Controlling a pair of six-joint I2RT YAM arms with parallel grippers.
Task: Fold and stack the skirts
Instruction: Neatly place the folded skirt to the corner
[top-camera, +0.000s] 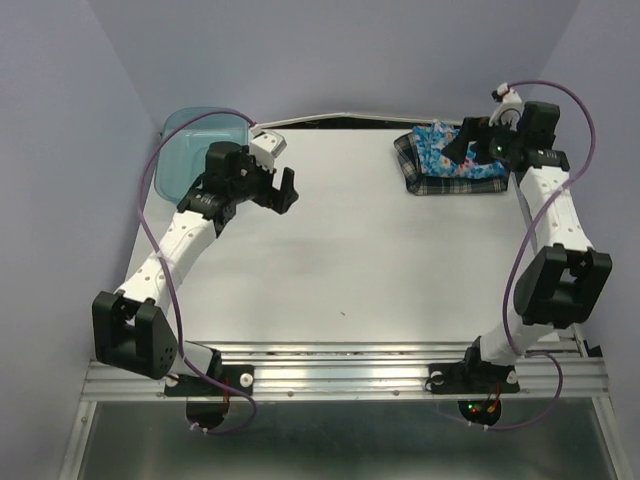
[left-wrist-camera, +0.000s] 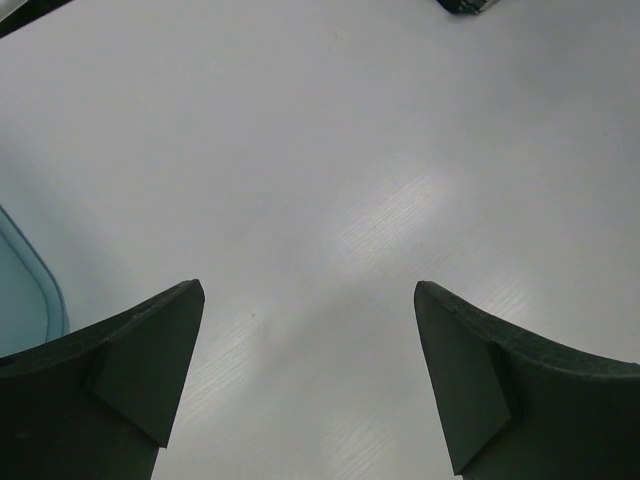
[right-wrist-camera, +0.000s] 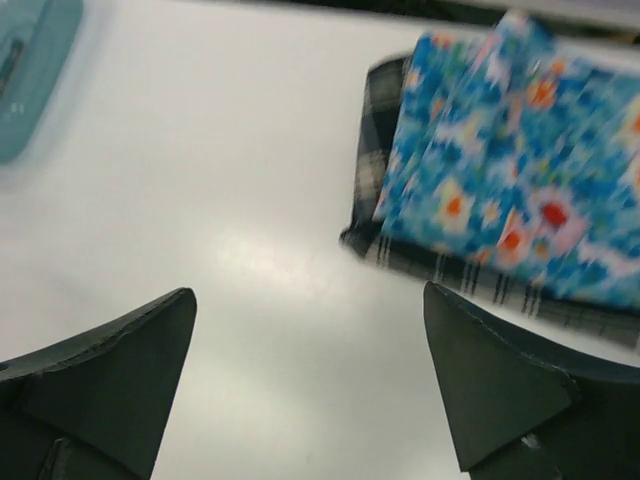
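From above, the left pincer (top-camera: 281, 186) hangs spread wide over the bare white surface (top-camera: 380, 260), holding nothing, near the teal bin (top-camera: 190, 150) at the far left corner. The right pincer (top-camera: 466, 146), equally spread and empty, hovers at the far right corner over the floral skirt (top-camera: 432, 150), which lies folded on the plaid skirt (top-camera: 450, 186).

The left wrist view shows both fingers apart above bare surface, with the bin's rim at the left edge.

The right wrist view, blurred, shows the fingers wide apart beside the stack, plaid edges showing under the floral cloth; what the bin holds I cannot tell
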